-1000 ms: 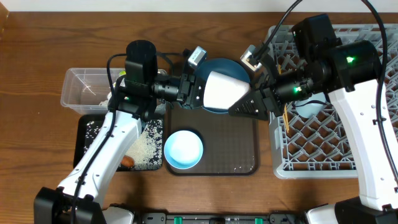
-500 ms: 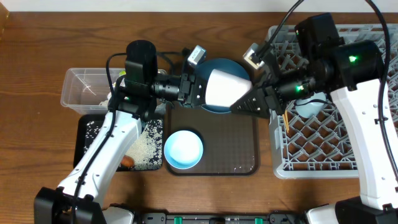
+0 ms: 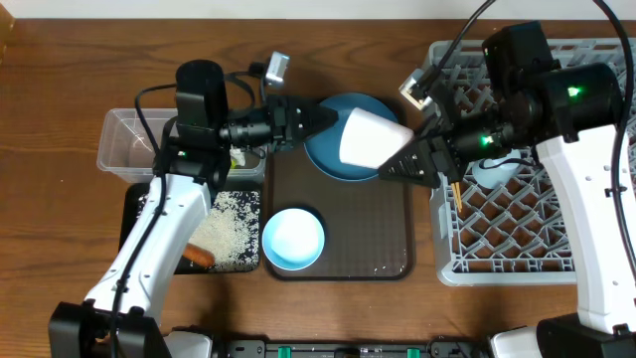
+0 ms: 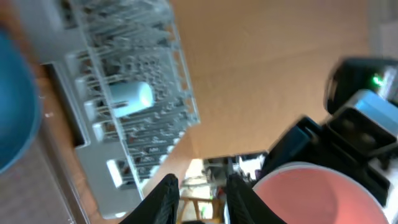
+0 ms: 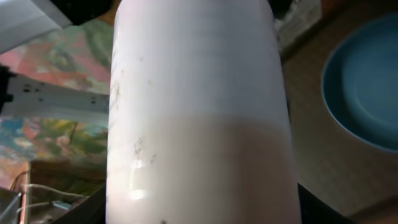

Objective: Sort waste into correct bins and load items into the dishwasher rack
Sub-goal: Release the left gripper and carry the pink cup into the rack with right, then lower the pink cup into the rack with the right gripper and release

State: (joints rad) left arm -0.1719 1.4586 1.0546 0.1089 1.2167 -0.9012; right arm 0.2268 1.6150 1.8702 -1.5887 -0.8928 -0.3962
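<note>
1. The right gripper is clenched on the pink cup. The cup is held on its side in the air, over the right part of the dark blue plate.
2. The left gripper is spread apart and nothing is seen between its fingers. Its tips are pointed at the cup's left end and lie just beside it. Whether they touch it cannot be told.
3. The space between the cup and the left wall of the dishwasher rack is taken up by the right gripper and wrist. Bare surface of the dark brown serving tray is seen in front of the cup.
4. The plate is laid on the back of the serving tray, which rests on the wooden table. The tray's right edge is set close against the rack.
5. The pale blue bowl is placed upright at the tray's front left corner, well apart from the cup.
6. Inside the rack, the chopsticks are stood near the left wall. The light blue cup is partly hidden under the right arm.
7. Left of the serving tray, rice and the carrot are held in the black tray. The clear tub is set behind it, under the left arm.
</note>
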